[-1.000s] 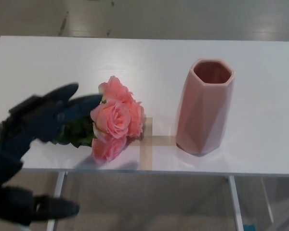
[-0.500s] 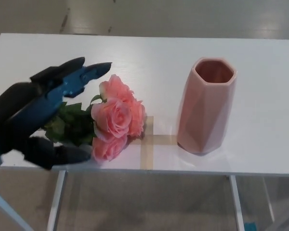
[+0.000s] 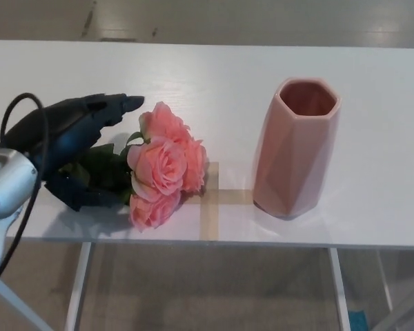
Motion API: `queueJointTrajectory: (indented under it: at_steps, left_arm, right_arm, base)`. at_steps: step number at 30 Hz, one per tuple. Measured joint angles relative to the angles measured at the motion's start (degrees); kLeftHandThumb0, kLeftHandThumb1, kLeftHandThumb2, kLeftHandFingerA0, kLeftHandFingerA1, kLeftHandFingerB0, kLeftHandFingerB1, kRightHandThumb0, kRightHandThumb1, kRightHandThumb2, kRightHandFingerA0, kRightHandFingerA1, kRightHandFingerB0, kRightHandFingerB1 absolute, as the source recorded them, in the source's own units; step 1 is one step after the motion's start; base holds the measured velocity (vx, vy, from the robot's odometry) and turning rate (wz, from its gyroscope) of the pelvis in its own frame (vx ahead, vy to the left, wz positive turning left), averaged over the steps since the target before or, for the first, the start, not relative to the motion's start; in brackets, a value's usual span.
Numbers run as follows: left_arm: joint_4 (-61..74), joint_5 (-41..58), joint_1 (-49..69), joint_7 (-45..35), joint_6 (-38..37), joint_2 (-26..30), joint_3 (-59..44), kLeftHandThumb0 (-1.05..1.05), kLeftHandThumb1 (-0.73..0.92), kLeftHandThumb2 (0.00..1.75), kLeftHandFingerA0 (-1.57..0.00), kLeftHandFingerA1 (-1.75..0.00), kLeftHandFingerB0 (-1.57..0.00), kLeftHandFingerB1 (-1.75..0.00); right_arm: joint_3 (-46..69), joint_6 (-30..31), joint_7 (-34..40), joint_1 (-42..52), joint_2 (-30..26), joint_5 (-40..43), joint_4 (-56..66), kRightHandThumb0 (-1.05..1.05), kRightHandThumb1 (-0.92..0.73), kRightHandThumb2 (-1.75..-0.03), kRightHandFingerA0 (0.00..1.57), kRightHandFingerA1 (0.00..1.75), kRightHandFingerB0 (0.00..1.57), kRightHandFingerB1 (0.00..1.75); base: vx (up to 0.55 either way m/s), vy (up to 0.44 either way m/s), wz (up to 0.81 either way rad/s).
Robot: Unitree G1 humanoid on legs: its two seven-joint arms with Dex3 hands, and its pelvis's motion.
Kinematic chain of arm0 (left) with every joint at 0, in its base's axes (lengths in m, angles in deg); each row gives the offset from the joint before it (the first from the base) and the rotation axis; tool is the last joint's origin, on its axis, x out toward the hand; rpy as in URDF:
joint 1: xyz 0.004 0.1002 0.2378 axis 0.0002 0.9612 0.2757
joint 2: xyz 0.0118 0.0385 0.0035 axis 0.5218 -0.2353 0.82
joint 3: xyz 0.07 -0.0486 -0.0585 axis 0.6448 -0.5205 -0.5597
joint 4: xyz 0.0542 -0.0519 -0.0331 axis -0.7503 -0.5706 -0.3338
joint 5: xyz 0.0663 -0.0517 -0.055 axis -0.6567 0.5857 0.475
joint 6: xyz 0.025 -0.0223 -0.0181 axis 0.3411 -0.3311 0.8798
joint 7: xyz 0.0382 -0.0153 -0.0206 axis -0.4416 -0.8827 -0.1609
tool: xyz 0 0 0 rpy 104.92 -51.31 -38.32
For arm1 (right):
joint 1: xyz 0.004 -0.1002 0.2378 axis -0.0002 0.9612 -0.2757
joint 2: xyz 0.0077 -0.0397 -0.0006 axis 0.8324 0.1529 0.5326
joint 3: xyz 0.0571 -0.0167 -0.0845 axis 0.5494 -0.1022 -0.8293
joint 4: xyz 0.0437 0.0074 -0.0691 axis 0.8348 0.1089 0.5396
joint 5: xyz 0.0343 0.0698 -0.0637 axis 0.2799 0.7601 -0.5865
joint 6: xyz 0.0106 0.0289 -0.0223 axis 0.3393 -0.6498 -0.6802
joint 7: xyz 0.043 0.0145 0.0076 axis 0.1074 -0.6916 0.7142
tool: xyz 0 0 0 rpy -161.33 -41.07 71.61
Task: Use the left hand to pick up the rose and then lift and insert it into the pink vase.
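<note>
1. You had the rose (image 3: 162, 169), a small bunch of pink blooms with dark green leaves, lying on its side on the white bench (image 3: 214, 76) near the front edge, blooms pointing toward the pink vase (image 3: 294, 148) and stems running off to the robot's left.
2. The pink vase stood upright, well apart from the blooms, mouth open and empty. Crossed strips of tape (image 3: 210, 201) marked the bench between the two.
3. Your left hand (image 3: 72, 148) was down over the leafy stem end. Two fingers (image 3: 114, 103) reached over the top toward the uppermost bloom, and the thumb lay low on the near side against the leaves.
4. Finger state: curled around the stem and foliage from both sides, but the pictures did not show whether they were actually pinching the stem; record as undetermined.
5. The right hand was not in view.
6. Handling judgement: the bunch looked light, with soft petals that would crush or shed under pressure. Take hold on the stems behind the leaves, never on the blooms.
7. Judgement: leaves may slip within the grasp, so the bunch could droop on lifting.
8. Judgement: the vase looked rigid and tall; a sideways knock from the stems could tip it.
</note>
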Motion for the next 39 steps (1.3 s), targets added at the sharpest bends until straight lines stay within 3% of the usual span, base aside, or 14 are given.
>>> queueJointTrajectory:
  at_steps: [18,39]
  left_arm:
    - [-4.0,-4.6,-2.3,0.0,4.1,-0.1,2.6,-0.51,0.35,0.68,0.00,0.00,-0.05,-0.17]
    - [-14.0,-6.7,-4.2,2.2,4.2,-2.6,6.6,-0.48,0.33,0.71,0.00,-0.13,0.00,-0.24]
  right_arm:
    - [0.0,0.0,-0.1,0.0,0.0,0.2,0.0,-0.22,-0.58,-0.57,0.69,0.50,0.54,0.44]
    - [0.0,0.0,-0.6,-0.1,0.0,0.5,0.0,-0.21,-0.59,-0.57,0.69,0.50,0.54,0.44]
  base:
    - [0.00,0.000,0.00]
    - [0.00,0.000,0.00]
